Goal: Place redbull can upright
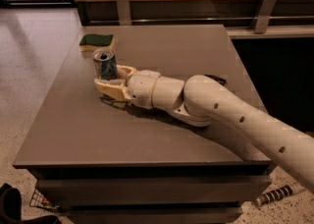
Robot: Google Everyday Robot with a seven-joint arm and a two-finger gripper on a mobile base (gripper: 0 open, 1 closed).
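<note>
The redbull can (105, 64) stands upright on the brown table (147, 139), toward its far left. It is blue and silver with its silver top facing up. My gripper (111, 77) reaches in from the right, low over the table. Its cream fingers (111, 88) sit on either side of the can's lower half, one in front and one behind, and are opening. The can's base is partly hidden by the front finger.
A green and yellow sponge (96, 41) lies at the table's far left corner, just behind the can. A flat dark wrapper (216, 78) peeks out behind my arm. A wooden wall with metal brackets (123, 5) runs behind the table. The table drops off to the left.
</note>
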